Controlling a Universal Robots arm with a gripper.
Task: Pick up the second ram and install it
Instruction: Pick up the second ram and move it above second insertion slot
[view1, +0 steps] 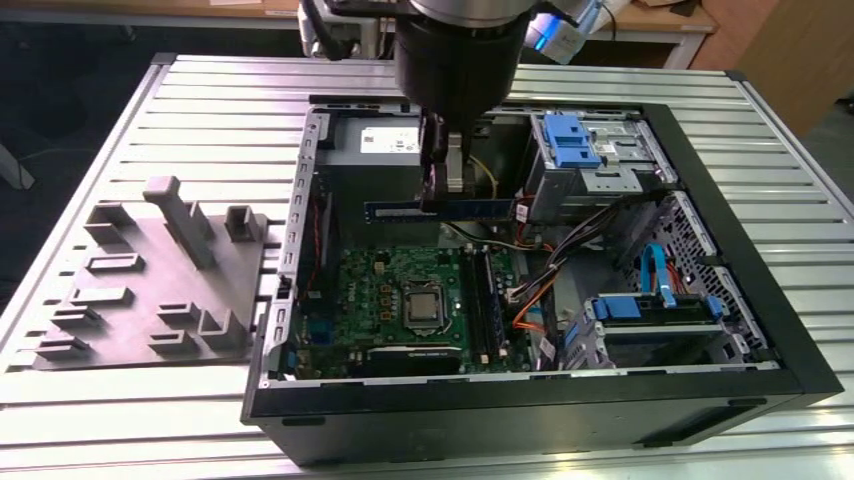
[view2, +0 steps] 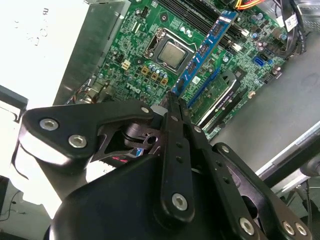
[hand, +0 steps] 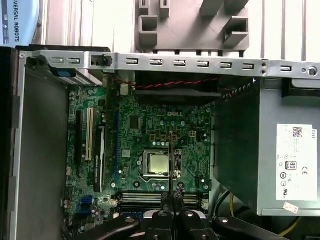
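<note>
Second ram (view1: 467, 208): lifted clear, hanging level over the open case (view1: 747, 330), upper middle of the exterior view.
Gripper (view1: 442, 198): fingers clamped on the stick's two flat faces, about mid-length; the second wrist view shows the same grip (view2: 172, 104).
Memory slots (view1: 489, 300): on the green board (view1: 387, 300), lower in the frame, well apart from the stick.
Grey tray (view1: 147, 300): left of the frame, outside the case.
Progress: pick-up looks done; the stick is not yet in a slot, so installation remains.

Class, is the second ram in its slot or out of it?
Out: the gripper holds the second ram above the motherboard, clear of its slots.
</note>
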